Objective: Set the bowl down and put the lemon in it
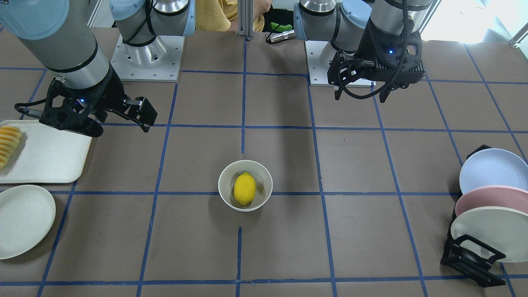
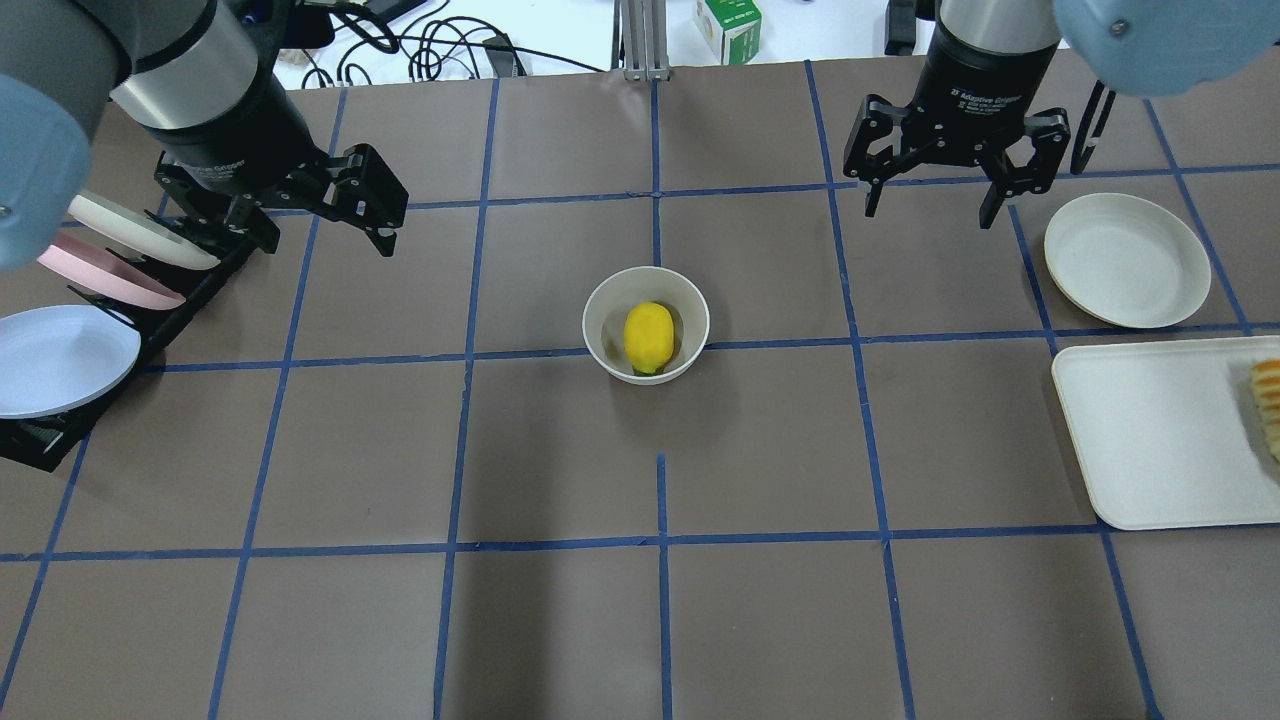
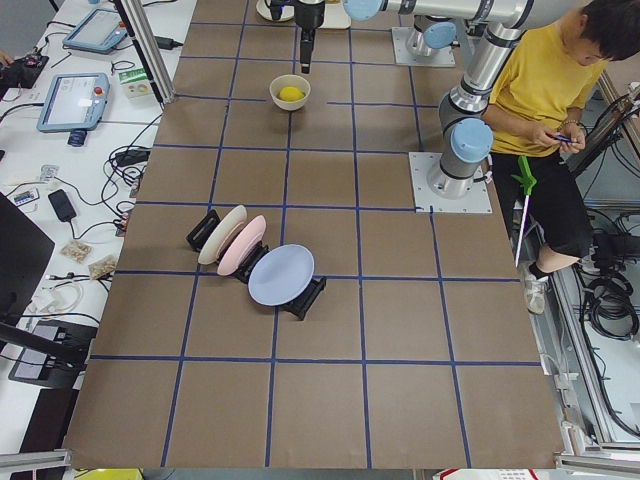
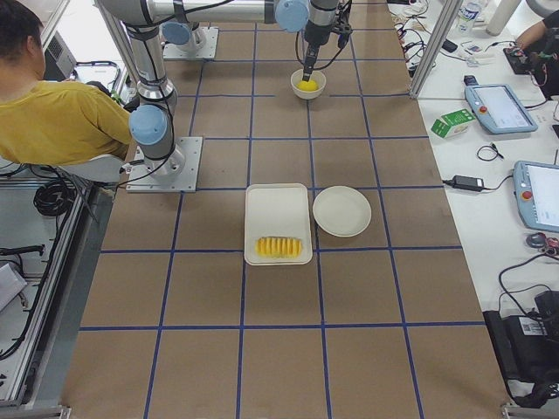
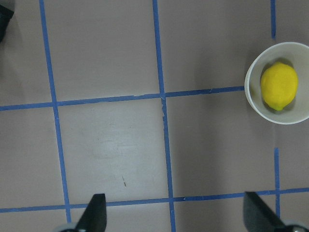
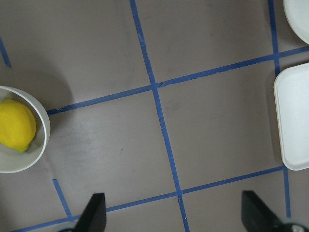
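Observation:
The off-white bowl [image 2: 600, 312] stands upright at the table's middle, with the yellow lemon [image 2: 648, 337] lying inside it. Both also show in the front view, the bowl [image 1: 264, 175] and the lemon [image 1: 244, 188]. My left gripper [image 2: 325, 240] is open and empty, high above the table and left of the bowl, beside the plate rack. Its wrist view has the bowl [image 5: 252, 94] and lemon [image 5: 279, 86] at the right edge. My right gripper [image 2: 930, 213] is open and empty, high and right of the bowl. Its wrist view has the bowl [image 6: 43, 140] and lemon [image 6: 17, 124] at the left edge.
A black rack [image 2: 40, 440] holding three plates stands at the table's left. A flat cream plate [image 2: 1127, 260] and a white tray [image 2: 1160, 430] with a ridged yellow-orange bread roll lie at the right. An operator in yellow [image 3: 545, 80] sits behind the robot bases.

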Controlling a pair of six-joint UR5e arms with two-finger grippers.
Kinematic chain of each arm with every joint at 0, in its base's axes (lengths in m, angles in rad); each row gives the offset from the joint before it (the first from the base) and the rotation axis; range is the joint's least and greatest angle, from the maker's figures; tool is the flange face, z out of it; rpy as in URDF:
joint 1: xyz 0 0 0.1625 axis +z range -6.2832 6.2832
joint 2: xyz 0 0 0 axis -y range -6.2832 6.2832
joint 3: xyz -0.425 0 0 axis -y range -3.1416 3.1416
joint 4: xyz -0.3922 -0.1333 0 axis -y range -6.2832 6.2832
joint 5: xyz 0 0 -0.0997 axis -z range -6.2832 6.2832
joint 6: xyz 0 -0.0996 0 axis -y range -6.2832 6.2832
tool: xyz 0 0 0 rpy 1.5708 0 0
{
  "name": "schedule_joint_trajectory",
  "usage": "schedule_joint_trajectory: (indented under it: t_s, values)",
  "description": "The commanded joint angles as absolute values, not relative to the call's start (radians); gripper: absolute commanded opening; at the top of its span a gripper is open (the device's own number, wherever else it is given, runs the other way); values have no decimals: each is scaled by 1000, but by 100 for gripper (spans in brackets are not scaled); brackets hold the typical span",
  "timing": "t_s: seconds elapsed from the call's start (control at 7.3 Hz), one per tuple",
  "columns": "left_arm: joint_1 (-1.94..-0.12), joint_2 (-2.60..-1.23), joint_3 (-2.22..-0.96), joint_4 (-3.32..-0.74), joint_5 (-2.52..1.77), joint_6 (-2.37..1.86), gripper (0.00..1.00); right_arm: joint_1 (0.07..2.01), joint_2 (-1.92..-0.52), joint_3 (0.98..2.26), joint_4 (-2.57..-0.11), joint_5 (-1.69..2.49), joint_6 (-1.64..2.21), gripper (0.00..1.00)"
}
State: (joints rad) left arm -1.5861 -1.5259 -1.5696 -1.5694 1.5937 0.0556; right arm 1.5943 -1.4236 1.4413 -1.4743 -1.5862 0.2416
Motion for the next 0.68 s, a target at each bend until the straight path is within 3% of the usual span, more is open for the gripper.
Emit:
schedule_joint_trajectory:
  t_s: [0.0, 0.55]
  values:
    - [-1588, -1525, -1574, -1568, 1594, 57, 100, 1598, -1424, 1443, -1476, -1586, 250, 100]
    - [-1588, -1525, -1575, -1568, 1592, 57, 100, 1600, -1422, 1443, -1476, -1589, 248, 100]
